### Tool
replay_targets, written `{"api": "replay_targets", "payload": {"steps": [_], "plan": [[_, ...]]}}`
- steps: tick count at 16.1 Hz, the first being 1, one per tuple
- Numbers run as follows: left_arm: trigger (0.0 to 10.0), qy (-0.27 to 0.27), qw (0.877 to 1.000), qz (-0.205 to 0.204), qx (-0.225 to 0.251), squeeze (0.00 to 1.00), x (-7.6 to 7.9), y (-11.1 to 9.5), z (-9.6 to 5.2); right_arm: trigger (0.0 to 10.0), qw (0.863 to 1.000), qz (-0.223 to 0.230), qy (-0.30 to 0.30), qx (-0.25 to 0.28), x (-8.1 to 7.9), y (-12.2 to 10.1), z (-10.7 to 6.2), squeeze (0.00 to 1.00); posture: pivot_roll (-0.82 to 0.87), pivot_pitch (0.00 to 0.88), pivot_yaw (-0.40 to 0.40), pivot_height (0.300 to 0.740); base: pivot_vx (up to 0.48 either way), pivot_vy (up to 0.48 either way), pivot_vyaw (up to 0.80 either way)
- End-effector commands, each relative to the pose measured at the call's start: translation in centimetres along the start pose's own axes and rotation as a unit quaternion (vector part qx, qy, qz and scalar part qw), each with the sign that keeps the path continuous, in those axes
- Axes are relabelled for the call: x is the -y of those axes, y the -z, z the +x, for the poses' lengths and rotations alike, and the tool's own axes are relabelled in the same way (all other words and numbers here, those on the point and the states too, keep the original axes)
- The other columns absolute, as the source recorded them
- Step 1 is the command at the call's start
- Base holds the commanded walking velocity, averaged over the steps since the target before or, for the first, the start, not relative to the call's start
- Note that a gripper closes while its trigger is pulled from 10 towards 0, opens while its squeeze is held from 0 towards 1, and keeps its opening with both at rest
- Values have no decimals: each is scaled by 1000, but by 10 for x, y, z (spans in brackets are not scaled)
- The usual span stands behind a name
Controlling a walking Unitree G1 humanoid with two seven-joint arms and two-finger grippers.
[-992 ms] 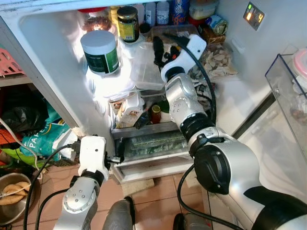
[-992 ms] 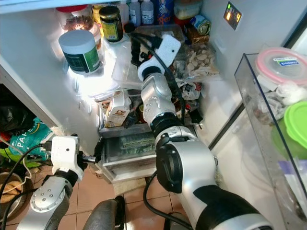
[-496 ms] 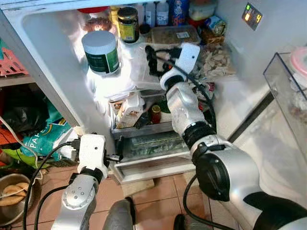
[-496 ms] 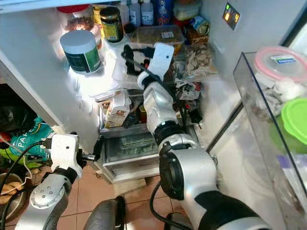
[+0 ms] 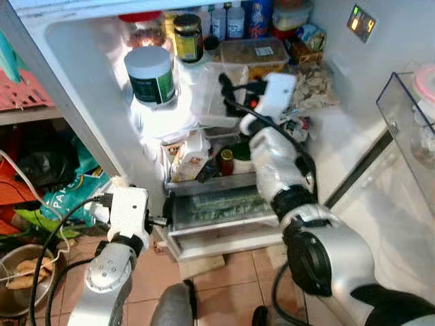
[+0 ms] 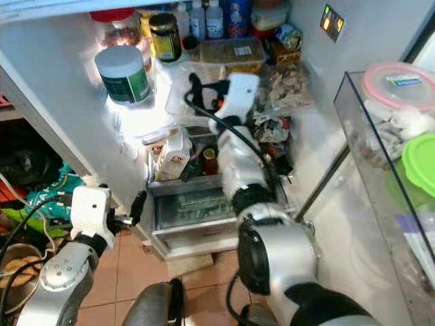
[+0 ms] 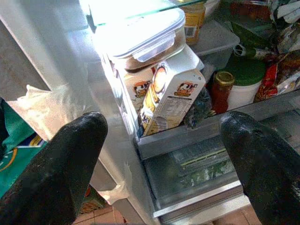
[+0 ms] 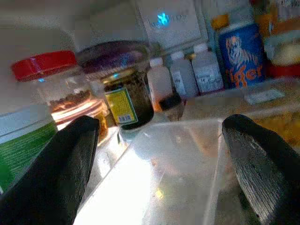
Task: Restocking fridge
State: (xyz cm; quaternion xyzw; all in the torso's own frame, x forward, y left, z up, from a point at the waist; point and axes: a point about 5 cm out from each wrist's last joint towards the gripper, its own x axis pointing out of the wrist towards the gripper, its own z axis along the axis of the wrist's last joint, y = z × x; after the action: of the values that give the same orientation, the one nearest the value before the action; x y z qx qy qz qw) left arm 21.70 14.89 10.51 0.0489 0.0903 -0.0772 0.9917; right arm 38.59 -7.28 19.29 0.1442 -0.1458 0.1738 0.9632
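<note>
The fridge stands open before me. My right gripper (image 5: 228, 88) reaches onto the glass shelf, open, with its fingertips at the near edge of a clear plastic box (image 8: 168, 173) and nothing between them. Beyond it stand a dark jar with a yellow label (image 8: 126, 101), a red-lidded jar (image 8: 47, 79), small white bottles (image 8: 183, 75) and a blue can (image 8: 239, 47). A white tub with a green label (image 5: 151, 75) sits at the shelf's left. My left gripper (image 7: 164, 159) hangs open, low, facing a milk carton (image 7: 168, 98) and the crisper drawer (image 7: 197, 164).
A lidded food box (image 5: 255, 51) and snack bags (image 5: 312, 85) fill the shelf's right. The door bin (image 6: 353, 136) at right holds a pink-lidded tub (image 6: 397, 85) and a green lid (image 6: 421, 166). Bags (image 5: 54, 197) and a metal bowl (image 5: 20, 272) lie on the floor at left.
My right arm has drawn back a little along the shelf, uncovering the lidded food box behind it. The camera has shifted slightly. The left arm holds its place.
</note>
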Motion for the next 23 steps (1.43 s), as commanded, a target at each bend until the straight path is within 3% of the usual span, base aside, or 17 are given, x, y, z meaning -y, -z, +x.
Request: {"api": "replay_targets", "payload": {"steps": [1, 6, 11, 14, 16, 23], "plan": [[10000, 0, 1000, 4, -2, 0, -2, 1, 0, 10000, 1000, 0, -17, 7, 0, -3, -1, 1000, 249, 88, 86, 740, 0, 0, 0], [10000, 7, 1000, 6, 4, 0, -2, 0, 5, 10000, 995, -30, -89, -24, 26, 2, -33, 1000, 224, 74, 90, 740, 0, 0, 0], [10000, 12, 1000, 7, 7, 0, -5, 3, 6, 10000, 955, -54, -248, -152, 25, 31, -76, 1000, 203, 59, 99, 740, 0, 0, 0], [10000, 29, 1000, 5, 8, 0, 1, 3, 5, 10000, 943, -81, -273, -172, 15, 42, -77, 1000, 206, 59, 97, 740, 0, 0, 0], [10000, 50, 999, -15, 16, 0, 3, 0, 3, 10000, 928, -137, -296, -179, 4, 49, -73, 1000, 211, 66, 93, 740, 0, 0, 0], [10000, 47, 999, -14, -1, 0, 0, 6, -17, 10000, 936, -171, -260, -164, -21, 53, -43, 1000, 283, 107, 82, 740, 0, 0, 0]]}}
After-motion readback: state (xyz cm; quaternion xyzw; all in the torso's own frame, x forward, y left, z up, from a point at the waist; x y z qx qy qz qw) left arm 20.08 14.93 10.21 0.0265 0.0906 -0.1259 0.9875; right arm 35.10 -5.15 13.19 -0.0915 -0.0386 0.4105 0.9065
